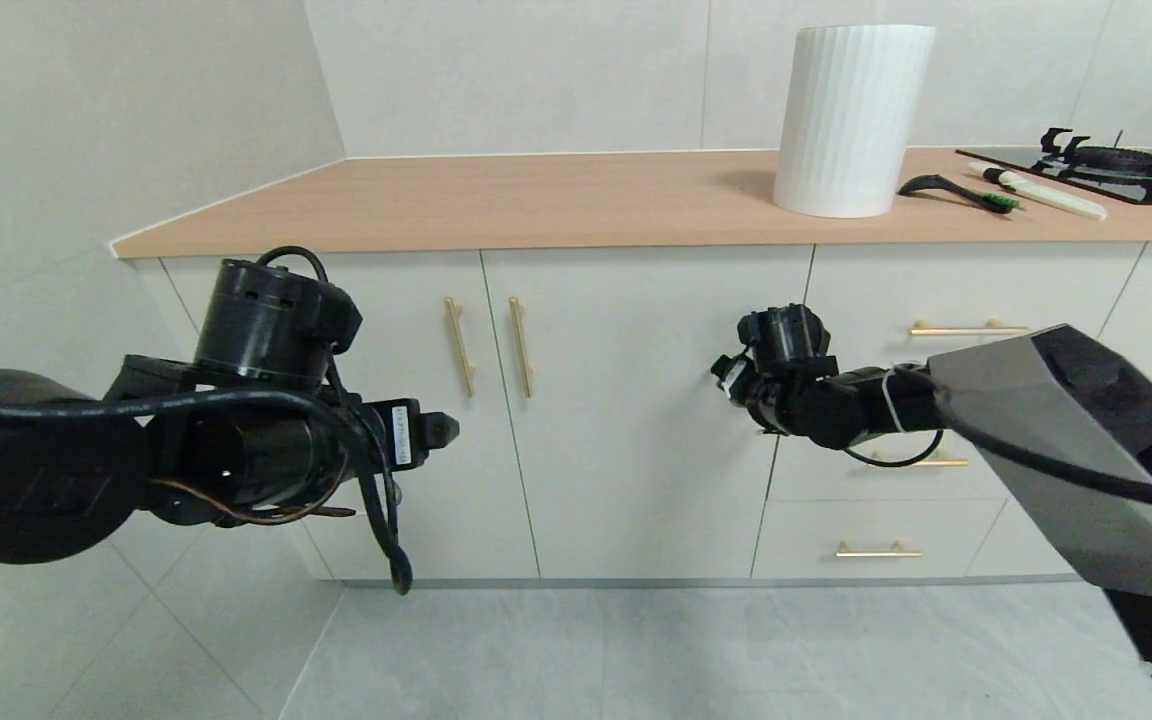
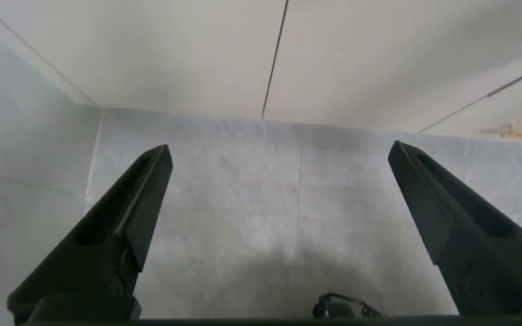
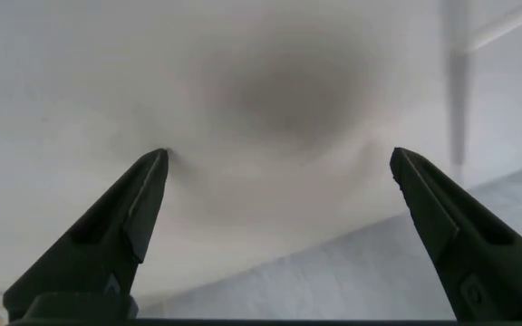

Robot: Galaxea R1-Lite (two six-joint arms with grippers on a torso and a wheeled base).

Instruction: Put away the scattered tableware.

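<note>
On the wooden countertop (image 1: 496, 200), at the far right, lie a black utensil with a green end (image 1: 958, 190) and a long white utensil (image 1: 1044, 193). A tall white ribbed container (image 1: 851, 120) stands just left of them. Both arms hang low in front of the cabinets, well below the counter. My left gripper (image 2: 279, 190) is open over the grey floor by the cabinet base, with nothing between its fingers. My right gripper (image 1: 732, 378) faces a white cabinet door at close range; in its wrist view the right gripper (image 3: 279, 195) is open and holds nothing.
A gas hob (image 1: 1116, 165) sits at the counter's right end, behind the utensils. White cabinet doors with gold handles (image 1: 461, 345) and drawers (image 1: 876, 545) fill the front below the counter. A tiled wall closes off the left side.
</note>
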